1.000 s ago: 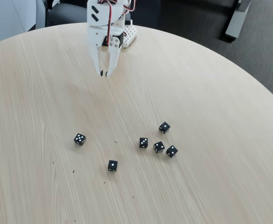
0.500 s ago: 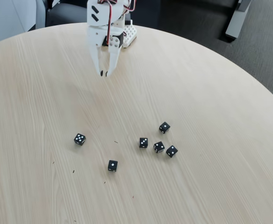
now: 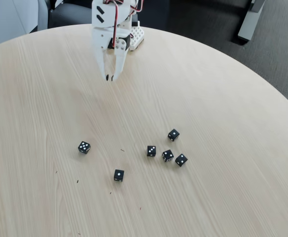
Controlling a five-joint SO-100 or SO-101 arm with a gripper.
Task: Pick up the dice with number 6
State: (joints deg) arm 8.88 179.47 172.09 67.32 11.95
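Observation:
Six small black dice lie on the round wooden table (image 3: 223, 98) in the fixed view. The die (image 3: 167, 155) at the far left has the most crowded top face and looks like the dice with number 6, though its pips are tiny. In the right cluster sit four more dice (image 3: 151, 150) (image 3: 181, 159) (image 3: 173, 134) with few pips. Further left is a one-pip die (image 3: 119, 175). My white gripper (image 3: 109, 77) hangs near the table's far side, pointing down, shut and holding nothing, well away from all the dice.
The arm's white base (image 3: 134, 34) stands at the far edge of the table. A dark floor lies beyond the table's curved right edge. Bare wood stretches between the gripper and the dice.

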